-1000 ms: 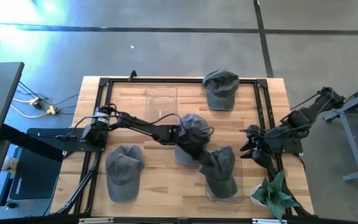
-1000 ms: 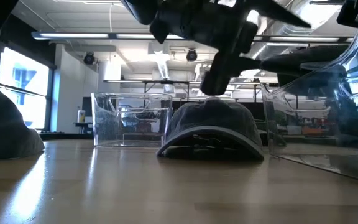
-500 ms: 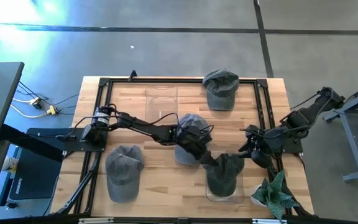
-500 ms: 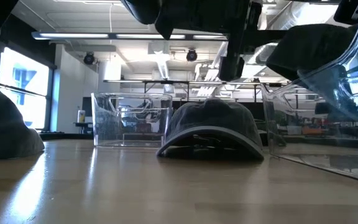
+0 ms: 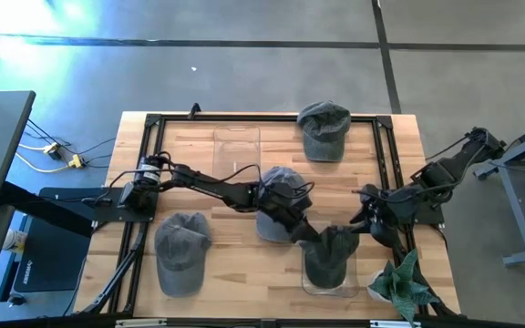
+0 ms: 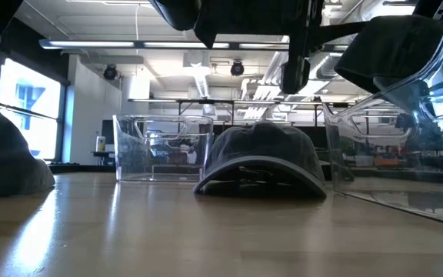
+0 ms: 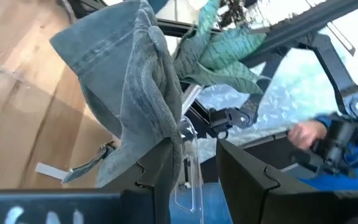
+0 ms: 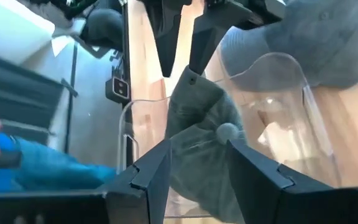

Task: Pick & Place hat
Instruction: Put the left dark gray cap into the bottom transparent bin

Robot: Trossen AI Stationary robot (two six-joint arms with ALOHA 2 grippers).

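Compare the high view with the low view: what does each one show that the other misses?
Only the high view shows the hat by the far edge, the potted plant, and the right end effector waiting beside the near clear bin. Only the low view shows the room's ceiling lights beyond the table. Both show the left end effector holding a gray hat over that bin, the center hat, and the far clear bin.

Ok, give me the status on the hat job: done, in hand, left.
Done: no hat sits fully in a bin yet. In hand: the left gripper pinches a grey hat over the clear bin at the table's front right, the hat hanging partly inside; the right gripper waits beside it. Left: release this hat, then the hats at centre, front left and back remain on the table.
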